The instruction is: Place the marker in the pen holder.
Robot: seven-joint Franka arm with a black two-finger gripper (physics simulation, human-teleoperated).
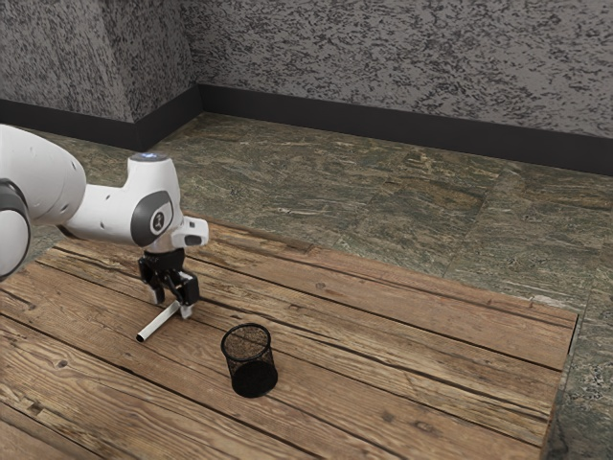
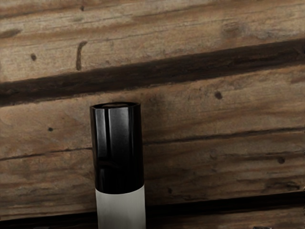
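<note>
Presently, the gripper [image 1: 173, 304] is wide open at one end of the marker [image 1: 158, 323]; the holder [image 1: 251, 369] stands upright nearby.

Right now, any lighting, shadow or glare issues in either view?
Exterior view: soft, fairly even light, no harsh glare on the table; the holder goes near solid black toward its base. Wrist view: dimmer overall, pale vertical sheen on the black cap of the marker, deep dark in the gaps between planks.
</note>
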